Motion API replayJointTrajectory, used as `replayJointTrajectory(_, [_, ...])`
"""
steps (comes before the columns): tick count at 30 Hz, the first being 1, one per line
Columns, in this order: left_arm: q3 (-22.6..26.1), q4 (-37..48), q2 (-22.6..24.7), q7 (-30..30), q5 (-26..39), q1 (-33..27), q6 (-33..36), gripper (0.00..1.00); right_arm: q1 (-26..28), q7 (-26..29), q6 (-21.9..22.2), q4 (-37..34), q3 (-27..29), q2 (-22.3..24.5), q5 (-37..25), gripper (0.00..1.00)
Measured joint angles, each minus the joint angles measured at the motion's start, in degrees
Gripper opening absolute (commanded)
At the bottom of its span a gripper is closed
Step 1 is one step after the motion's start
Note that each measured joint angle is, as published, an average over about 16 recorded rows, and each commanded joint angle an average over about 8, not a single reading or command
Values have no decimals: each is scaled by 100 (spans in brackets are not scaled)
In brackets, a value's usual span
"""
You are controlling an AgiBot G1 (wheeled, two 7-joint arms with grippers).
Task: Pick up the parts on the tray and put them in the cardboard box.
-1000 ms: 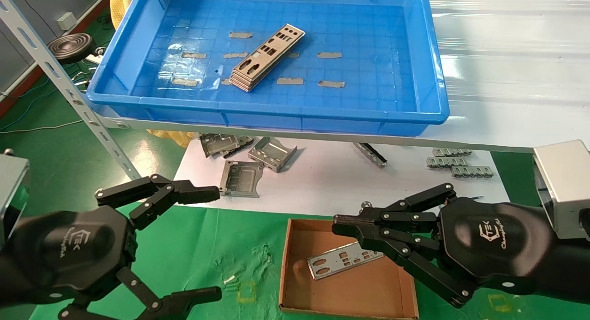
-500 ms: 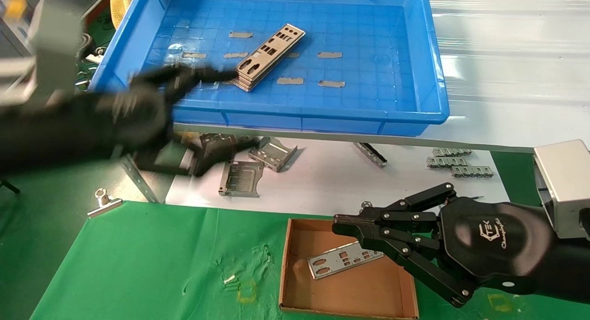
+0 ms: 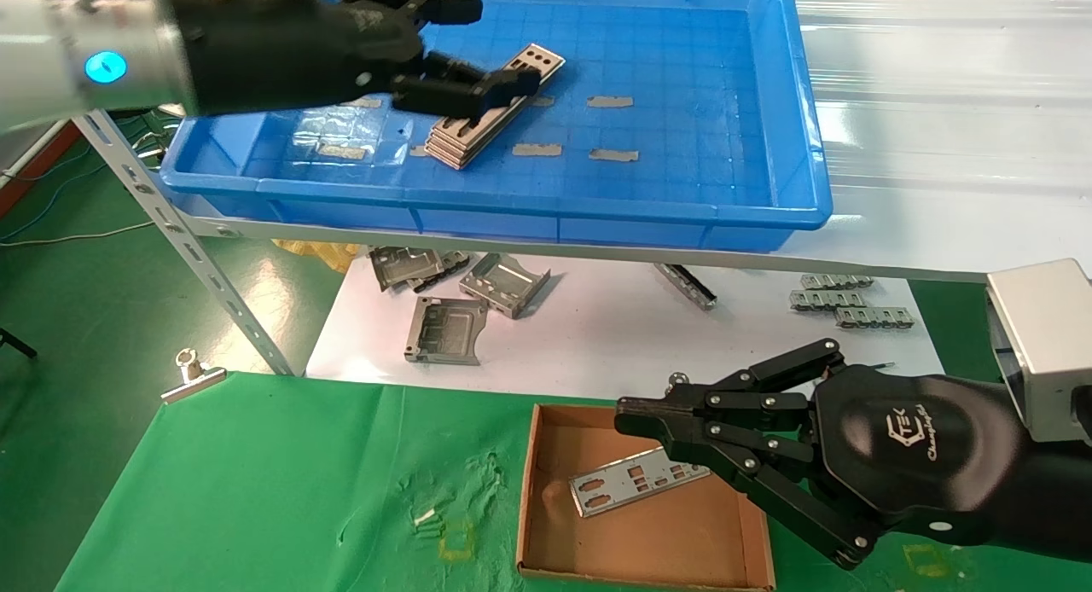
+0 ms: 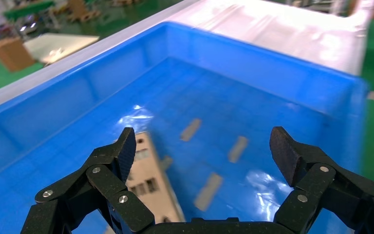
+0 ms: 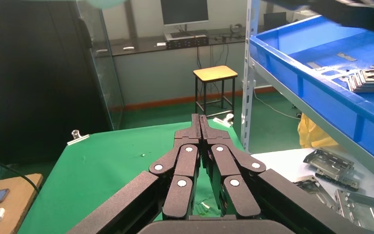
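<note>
A stack of parts (image 3: 463, 137) lies slantwise on the floor of the blue tray (image 3: 597, 210). My left gripper (image 3: 488, 46) has come in over the tray from the left and hangs open above the stack's far half. In the left wrist view the top plate (image 4: 151, 181) shows beside one finger (image 4: 126, 152), and reaches into the gap of my left gripper (image 4: 205, 153). One plate (image 3: 636, 481) lies in the cardboard box (image 3: 525, 490). My right gripper (image 3: 627, 414) is shut and empty, parked over the box's far right corner; the right wrist view shows my right gripper (image 5: 199, 119) pressed shut.
Below the tray's shelf, folded metal brackets (image 3: 445, 329) and toothed strips (image 3: 845, 306) lie on a white sheet. A slanted shelf upright (image 3: 171, 225) stands at the left, with a binder clip (image 3: 192, 374) at the green cloth's corner.
My left arm has swung up from the table's front left, over the tray's wall, to above the stack of plates, still open. The right arm and the boxed plate have not moved.
</note>
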Motion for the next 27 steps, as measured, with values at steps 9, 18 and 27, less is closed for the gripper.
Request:
replayJointTrajectory(9, [228, 1357, 729, 241, 451, -570, -836, 100, 0, 0, 0, 0, 0, 0, 0, 100])
replayJointTrajectory(18, [352, 1867, 1021, 290, 629, -717, -1082, 100, 0, 0, 0, 0, 0, 0, 0, 100])
replayJointTrajectory(27, [413, 1985, 1076, 293, 673, -719, -1008, 91, 0, 0, 0, 0, 0, 0, 0, 100])
